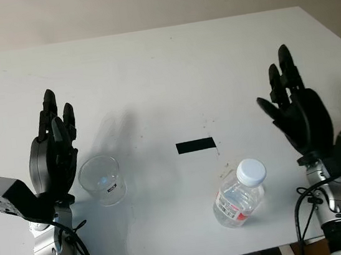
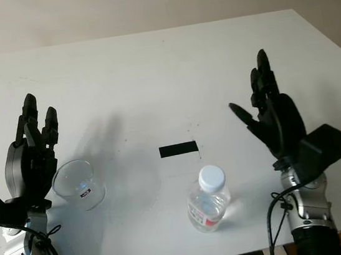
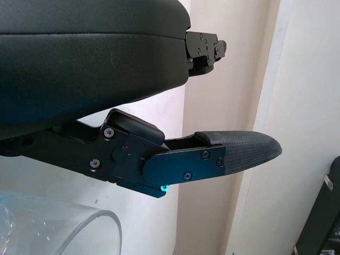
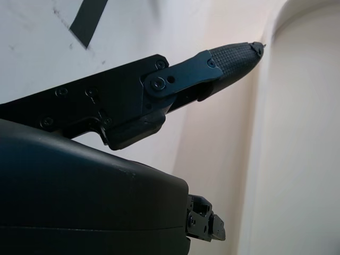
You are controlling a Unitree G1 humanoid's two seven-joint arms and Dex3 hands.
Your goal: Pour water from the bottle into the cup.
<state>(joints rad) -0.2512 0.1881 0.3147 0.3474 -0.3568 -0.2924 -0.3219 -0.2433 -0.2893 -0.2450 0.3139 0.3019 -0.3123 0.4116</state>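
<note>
Your bottle (image 1: 240, 194) stood upright near the counter's (image 1: 151, 73) front edge, right of centre, white cap (image 1: 250, 171) on and nothing gripping it. The cup (image 1: 102, 180) sat well apart from it toward the front left; it looked empty, though clear glass makes that hard to judge. A black tape strip (image 1: 195, 145) lay between them, a little farther back. Your left hand (image 1: 54, 152) was open just beside the cup, your right hand (image 1: 297, 107) open near the bottle. Nothing was done: you had grasping, uncapping and pouring all left.
</note>
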